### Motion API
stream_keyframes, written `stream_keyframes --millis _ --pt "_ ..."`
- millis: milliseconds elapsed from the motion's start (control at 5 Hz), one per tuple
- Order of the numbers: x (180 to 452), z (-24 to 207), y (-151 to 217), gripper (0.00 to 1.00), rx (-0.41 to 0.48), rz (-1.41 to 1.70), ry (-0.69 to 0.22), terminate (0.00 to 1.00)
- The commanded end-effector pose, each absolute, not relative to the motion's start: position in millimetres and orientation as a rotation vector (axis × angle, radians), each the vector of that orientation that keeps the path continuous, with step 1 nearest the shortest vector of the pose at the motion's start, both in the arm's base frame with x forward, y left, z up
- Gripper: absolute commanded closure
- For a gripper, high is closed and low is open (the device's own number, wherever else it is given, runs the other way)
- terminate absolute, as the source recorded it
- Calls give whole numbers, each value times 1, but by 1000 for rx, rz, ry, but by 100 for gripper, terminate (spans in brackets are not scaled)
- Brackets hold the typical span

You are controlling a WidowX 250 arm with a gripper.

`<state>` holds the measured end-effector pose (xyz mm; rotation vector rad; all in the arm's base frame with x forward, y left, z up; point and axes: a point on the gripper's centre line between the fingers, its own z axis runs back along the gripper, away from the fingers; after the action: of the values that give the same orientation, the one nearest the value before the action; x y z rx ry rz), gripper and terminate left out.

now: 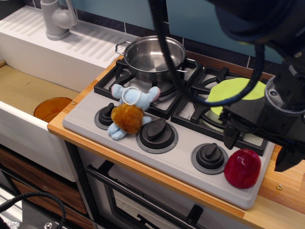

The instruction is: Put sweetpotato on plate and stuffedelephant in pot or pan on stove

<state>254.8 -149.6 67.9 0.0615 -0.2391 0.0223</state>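
Sweetpotato (242, 167) at stove's (167, 157) front-right corner, near desk (267, 214) edge. Claw (259, 145) just above it, fingers spread, empty, partly blocking plate (233, 90) on right burner. Stuffedelephant (129, 110) by left knobs. Pot (153, 57) empty, back-left burner.

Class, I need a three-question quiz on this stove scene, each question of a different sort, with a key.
1. True or false: the sweetpotato already lies on the plate.
2. Where does the stuffedelephant lie? A) in the pot B) on the stove front by the knobs C) in the sink
3. Fill in: the gripper hangs above the ____, jaws spread.

Key: 1 false, it sits on the stove's front right corner; 2 B; 3 sweetpotato.
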Motion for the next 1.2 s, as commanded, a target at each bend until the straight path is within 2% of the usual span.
stream_keyframes --millis 0,600,800,1000 --pt "264 51 -145 0 21 1 -294 0" --pt "258 37 -142 0 24 16 -310 0" --pt "258 36 -141 100 22 29 -292 0" --pt "257 35 -141 100 30 44 -274 0"
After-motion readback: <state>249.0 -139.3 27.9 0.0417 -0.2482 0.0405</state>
